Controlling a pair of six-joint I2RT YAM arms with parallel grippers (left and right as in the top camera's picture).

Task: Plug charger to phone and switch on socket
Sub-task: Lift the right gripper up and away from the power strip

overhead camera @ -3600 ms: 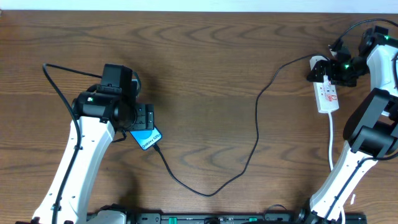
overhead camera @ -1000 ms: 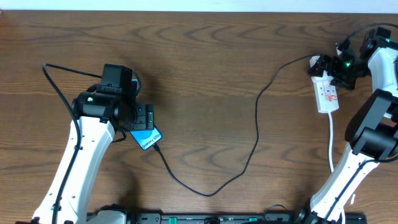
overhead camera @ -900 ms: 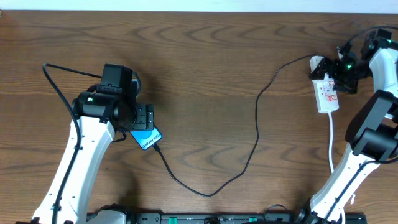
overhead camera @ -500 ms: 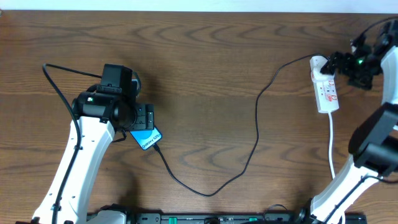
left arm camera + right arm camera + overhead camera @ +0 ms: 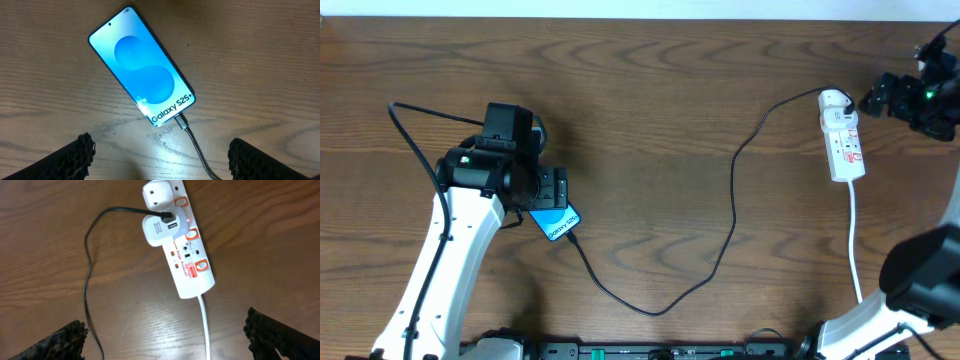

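Note:
The phone [image 5: 142, 67] [image 5: 557, 223] lies screen up on the wooden table, its blue screen lit, and it peeks out under my left arm. The charger [image 5: 734, 200] is a thin black cable, and its plug tip [image 5: 181, 121] sits in the phone's bottom edge. Its other end enters a white adapter [image 5: 160, 230] on the socket [image 5: 185, 255]. A red spot glows beside that adapter. My left gripper [image 5: 160, 155] hangs open over the phone's lower end, touching nothing. My right gripper [image 5: 165, 335] is open and stands right of the socket [image 5: 844, 148], apart from it.
The socket's white cord [image 5: 855, 240] runs toward the front edge on the right. A second white plug [image 5: 157, 192] fills the strip's end outlet. A black arm cable [image 5: 415, 150] loops at the left. The charger sags in a long curve across the table's middle.
My right gripper has drawn back from the socket, moving right and away from it, still open. The left gripper, phone and charger have not moved.

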